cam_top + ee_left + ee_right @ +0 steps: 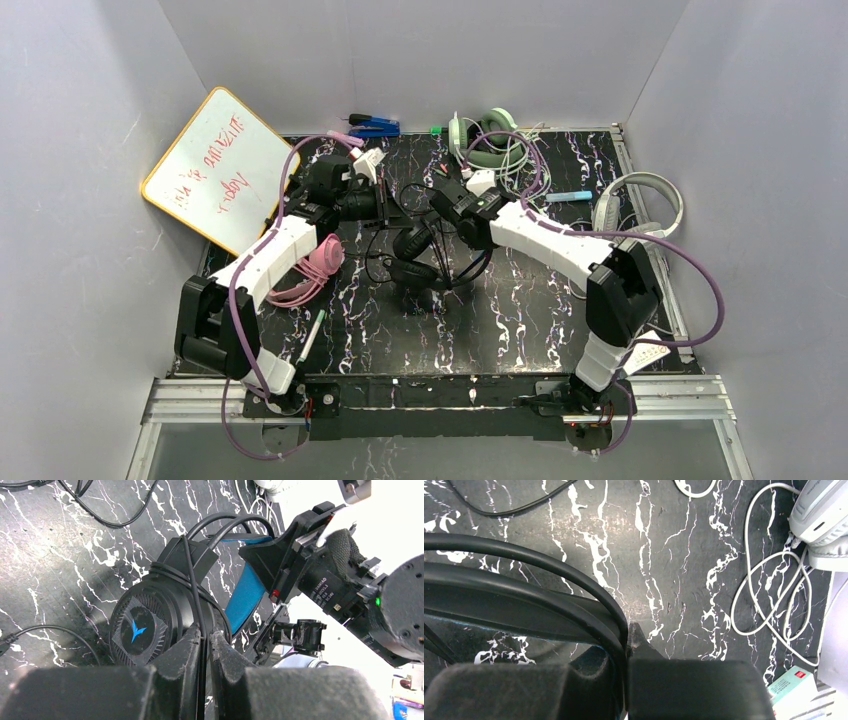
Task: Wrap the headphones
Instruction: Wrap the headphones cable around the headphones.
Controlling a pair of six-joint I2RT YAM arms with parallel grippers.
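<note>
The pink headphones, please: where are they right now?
In the top view, the pink headphones lie left of centre, beside the left arm, near the whiteboard.

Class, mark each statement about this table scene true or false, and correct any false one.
1. The left gripper pinches the cord of the black headphones. True.
2. The right gripper is open and holds nothing. False: it is shut on the black headphones' band.
3. The pink headphones lie at the far right. False: they lie on the left side.
4. A whiteboard sits at the far left. True.
</note>
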